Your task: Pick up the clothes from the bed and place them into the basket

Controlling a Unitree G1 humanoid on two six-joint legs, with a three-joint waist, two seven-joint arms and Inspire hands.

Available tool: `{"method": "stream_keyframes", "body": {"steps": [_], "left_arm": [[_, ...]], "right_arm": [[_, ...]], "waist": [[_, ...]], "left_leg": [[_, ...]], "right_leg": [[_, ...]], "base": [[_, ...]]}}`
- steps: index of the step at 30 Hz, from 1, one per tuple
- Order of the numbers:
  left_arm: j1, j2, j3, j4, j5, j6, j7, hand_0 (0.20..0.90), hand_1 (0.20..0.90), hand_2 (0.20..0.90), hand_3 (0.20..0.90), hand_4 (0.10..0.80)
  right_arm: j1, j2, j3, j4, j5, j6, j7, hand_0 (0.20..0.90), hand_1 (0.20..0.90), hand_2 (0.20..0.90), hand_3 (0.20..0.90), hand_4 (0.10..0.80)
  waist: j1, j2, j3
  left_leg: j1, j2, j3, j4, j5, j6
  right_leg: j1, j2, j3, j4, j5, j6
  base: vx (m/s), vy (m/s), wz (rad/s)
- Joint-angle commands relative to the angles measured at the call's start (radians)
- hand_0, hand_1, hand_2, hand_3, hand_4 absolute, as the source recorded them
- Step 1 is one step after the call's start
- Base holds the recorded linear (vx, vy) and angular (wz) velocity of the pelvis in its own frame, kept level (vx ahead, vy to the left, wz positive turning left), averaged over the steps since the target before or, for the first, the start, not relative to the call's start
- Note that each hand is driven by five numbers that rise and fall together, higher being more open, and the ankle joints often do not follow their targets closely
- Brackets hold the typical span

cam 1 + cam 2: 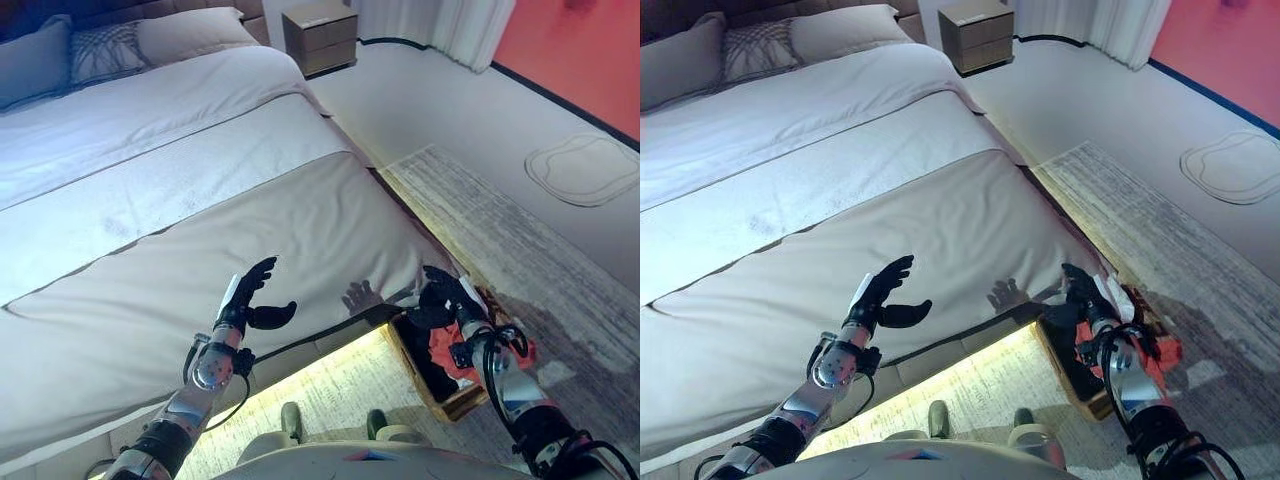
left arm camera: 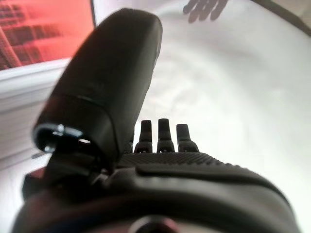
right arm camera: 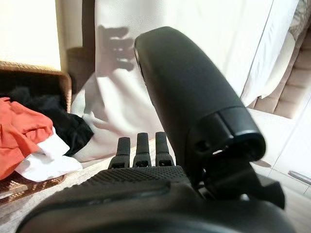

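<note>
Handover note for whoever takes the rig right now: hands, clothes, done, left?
Left robot hand: open, empty, over the bed.
Right robot hand: open, empty, above the basket on the floor at the bed's corner.
Clothes: orange garment, black garment and white cloth are in the basket.
Done: no clothes visible on the bed.
Left: nothing evident; check parts of the bed out of view.

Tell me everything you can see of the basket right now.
The basket is a brown woven box, apparently wicker, standing open-topped on the floor against the foot corner of the bed, partly on the rug. It holds clothes: an orange-red garment, something black and a white piece. The right hand hovers above it with straight fingers, holding nothing. Much of the rim is hidden behind that arm.
</note>
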Motion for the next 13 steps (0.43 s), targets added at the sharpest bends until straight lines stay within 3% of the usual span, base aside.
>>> {"method": "stream_keyframes", "body": {"steps": [1, 13], "left_arm": [[-0.058, 0.029, 0.029, 0.005, 0.046, -0.107, -0.008, 0.900, 0.900, 0.900, 0.900, 0.800], [0.016, 0.053, 0.090, 0.035, 0.066, -0.115, -0.055, 0.900, 0.900, 0.900, 0.900, 0.800]], "right_arm": [[-0.060, -0.033, 0.003, -0.057, -0.089, -0.106, -0.083, 0.900, 0.900, 0.900, 0.900, 0.800], [-0.037, -0.013, 0.031, -0.080, -0.123, -0.133, -0.138, 0.900, 0.900, 0.900, 0.900, 0.800]], "waist": [[0.044, -0.054, -0.062], [0.108, -0.075, -0.050]], "left_leg": [[0.062, -0.003, -0.011, 0.016, -0.187, 0.003], [0.060, -0.005, -0.060, 0.014, -0.177, 0.004]], "right_leg": [[-0.049, -0.008, -0.038, 0.043, -0.051, 0.000], [-0.017, -0.015, -0.106, 0.048, -0.067, 0.001]], "base": [[0.044, 0.006, 0.17], [0.044, 0.006, 0.16]]}}
